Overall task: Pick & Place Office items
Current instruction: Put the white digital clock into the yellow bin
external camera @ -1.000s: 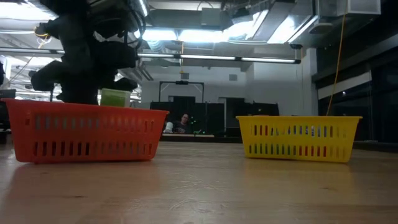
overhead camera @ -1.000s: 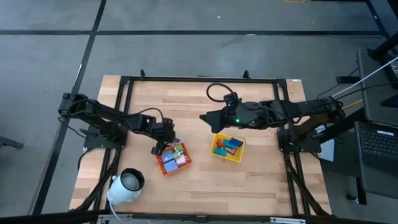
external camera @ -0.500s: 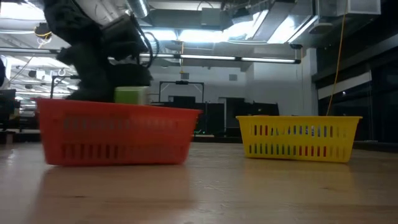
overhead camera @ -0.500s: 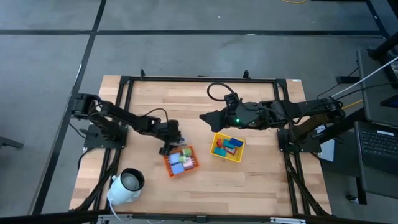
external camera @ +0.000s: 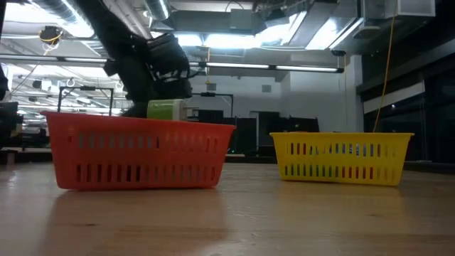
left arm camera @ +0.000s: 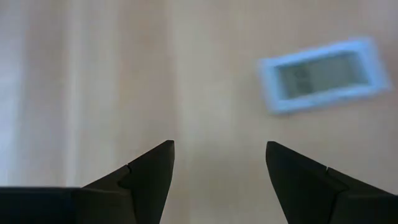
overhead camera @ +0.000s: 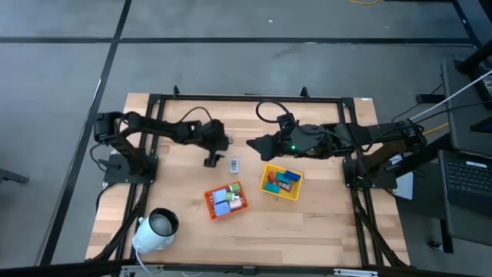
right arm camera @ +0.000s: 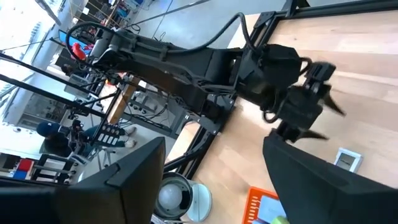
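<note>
One white piece lies just beside the open, empty left gripper, which should be centred over it before closing.

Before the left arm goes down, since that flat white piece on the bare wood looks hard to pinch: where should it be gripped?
Probably across its short width, from straight above: the small white piece lies flat and alone, long edges clear. The left gripper is open beside it.

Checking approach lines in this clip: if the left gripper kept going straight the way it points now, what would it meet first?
Probably bare table. The left gripper is open, pointing down at the wood; the small white flat item lies off to one side of that line.
</note>
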You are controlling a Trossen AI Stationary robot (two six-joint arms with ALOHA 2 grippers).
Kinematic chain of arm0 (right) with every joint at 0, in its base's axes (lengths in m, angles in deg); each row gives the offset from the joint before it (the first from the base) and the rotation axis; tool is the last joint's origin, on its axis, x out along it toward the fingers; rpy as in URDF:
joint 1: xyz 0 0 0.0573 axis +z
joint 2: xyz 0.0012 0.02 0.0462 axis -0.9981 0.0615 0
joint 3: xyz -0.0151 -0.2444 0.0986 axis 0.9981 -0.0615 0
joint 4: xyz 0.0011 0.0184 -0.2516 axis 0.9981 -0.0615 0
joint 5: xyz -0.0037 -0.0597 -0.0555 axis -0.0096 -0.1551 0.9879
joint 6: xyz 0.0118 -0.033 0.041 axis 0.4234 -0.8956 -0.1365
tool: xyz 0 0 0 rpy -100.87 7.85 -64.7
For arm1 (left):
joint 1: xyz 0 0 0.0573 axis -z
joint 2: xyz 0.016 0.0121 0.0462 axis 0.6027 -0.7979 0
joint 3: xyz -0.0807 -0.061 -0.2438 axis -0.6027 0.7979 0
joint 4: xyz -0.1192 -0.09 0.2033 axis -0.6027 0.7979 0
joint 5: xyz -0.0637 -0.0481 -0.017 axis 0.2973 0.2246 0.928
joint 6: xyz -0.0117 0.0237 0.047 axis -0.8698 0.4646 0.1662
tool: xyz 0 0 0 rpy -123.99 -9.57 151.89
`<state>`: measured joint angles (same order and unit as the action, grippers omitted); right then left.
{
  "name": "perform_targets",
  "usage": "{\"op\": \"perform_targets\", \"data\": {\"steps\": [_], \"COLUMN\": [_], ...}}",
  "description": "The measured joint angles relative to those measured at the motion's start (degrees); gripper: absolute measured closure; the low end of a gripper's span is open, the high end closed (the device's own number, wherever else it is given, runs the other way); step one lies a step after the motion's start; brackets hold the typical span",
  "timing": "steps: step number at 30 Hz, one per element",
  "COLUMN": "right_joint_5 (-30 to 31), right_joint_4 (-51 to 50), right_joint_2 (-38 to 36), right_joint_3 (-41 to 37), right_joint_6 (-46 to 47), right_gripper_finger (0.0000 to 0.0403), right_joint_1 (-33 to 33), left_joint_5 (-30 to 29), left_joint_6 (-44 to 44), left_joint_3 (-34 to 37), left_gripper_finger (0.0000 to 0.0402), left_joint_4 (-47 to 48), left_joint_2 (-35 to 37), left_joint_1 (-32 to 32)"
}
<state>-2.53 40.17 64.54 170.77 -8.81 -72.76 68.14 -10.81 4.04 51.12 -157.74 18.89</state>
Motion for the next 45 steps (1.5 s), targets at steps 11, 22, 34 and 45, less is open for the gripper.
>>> {"op": "perform_targets", "data": {"steps": [11,22,34,45], "right_joint_5": [0.1,0.1,-2.7,-2.6], "right_joint_4": [0.0,0.0,-0.3,-1.4], "right_joint_2": [0.0,0.0,0.0,0.0], "right_joint_3": [0.0,0.0,0.0,0.0], "right_joint_6": [-0.9,-1.1,-2.0,-1.9], "right_gripper_finger": [0.0127,0.0127,0.0127,0.0127], "right_joint_1": [0.7,1.9,2.4,5.1], "left_joint_5": [9.2,8.3,6.9,11.5], "left_joint_6": [8.9,20.4,23.8,17.0], "left_joint_3": [-6.9,-7.3,-14.5,-22.2], "left_gripper_finger": [0.0152,0.0152,0.0152,0.0153], "left_joint_4": [12.6,8.5,8.2,13.8], "left_joint_2": [0.4,-1.6,-12.6,-20.4], "left_joint_1": [5.1,7.2,7.7,5.2]}}
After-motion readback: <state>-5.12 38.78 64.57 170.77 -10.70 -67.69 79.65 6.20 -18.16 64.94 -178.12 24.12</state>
